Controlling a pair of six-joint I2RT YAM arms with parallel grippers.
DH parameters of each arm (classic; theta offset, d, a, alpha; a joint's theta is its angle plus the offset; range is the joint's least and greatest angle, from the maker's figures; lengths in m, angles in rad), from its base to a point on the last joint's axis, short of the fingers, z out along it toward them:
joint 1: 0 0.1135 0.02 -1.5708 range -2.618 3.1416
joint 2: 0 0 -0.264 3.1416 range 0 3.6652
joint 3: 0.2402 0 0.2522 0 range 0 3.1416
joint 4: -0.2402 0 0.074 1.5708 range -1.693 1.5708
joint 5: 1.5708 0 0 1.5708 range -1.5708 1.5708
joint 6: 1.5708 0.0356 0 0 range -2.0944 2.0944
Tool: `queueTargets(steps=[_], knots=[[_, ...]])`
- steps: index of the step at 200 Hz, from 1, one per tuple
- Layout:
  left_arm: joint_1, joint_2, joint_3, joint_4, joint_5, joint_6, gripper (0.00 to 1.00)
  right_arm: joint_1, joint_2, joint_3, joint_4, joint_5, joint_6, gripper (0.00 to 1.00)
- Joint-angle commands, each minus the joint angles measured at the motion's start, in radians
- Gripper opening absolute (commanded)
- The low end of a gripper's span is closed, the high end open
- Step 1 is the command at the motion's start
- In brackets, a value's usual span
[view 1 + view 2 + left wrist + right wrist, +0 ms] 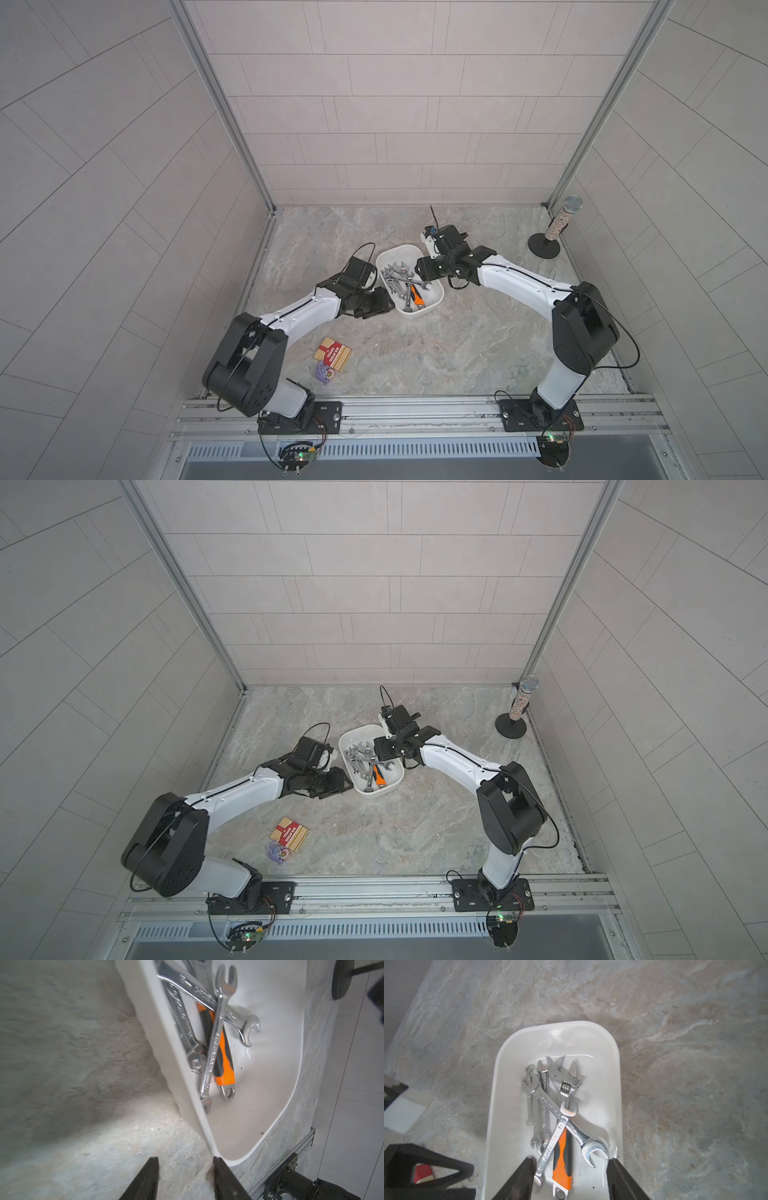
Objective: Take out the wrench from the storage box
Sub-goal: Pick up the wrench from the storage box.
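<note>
The white storage box [399, 249] [363, 729] lies mid-floor and holds several steel wrenches [402, 282] [365, 763], crossed in a pile. Among them is an orange-handled adjustable wrench [562, 1159] [225, 1064], with a slim wrench [553, 1140] [216, 1043] lying across it. My right gripper [571, 1160] [419, 276] hangs open over the pile, one finger on each side of the slim wrench's and the orange handle's near ends, holding nothing. My left gripper [186, 1159] [384, 305] is open outside the box. One of its fingertips [218, 1164] is against the box's outer wall [160, 1034], and only floor shows between its fingers.
A red snack box [332, 353] and a small purple pouch [325, 372] lie on the floor near the left arm's base. A microphone on a round black stand [561, 224] is in the far right corner. Tiled walls enclose three sides, and an aluminium rail [415, 407] runs along the front.
</note>
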Motion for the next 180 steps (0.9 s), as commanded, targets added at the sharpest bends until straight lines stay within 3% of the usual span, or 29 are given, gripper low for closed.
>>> queueTargets(steps=[1, 31, 89, 180], knots=[[0.039, -0.062, -0.009, -0.019, -0.054, 0.005, 0.52, 0.048, 0.022, -0.015, -0.002, 0.105, 0.027, 0.60], [0.042, -0.066, 0.021, -0.060, -0.071, 0.037, 0.57, 0.058, 0.114, 0.035, -0.008, 0.123, 0.050, 0.57], [0.045, -0.049, 0.027, -0.077, -0.050, 0.042, 0.59, 0.065, 0.264, 0.114, -0.009, 0.131, 0.043, 0.57], [0.044, -0.051, 0.020, -0.070, -0.045, 0.038, 0.59, 0.043, 0.354, 0.180, 0.013, 0.125, 0.041, 0.53]])
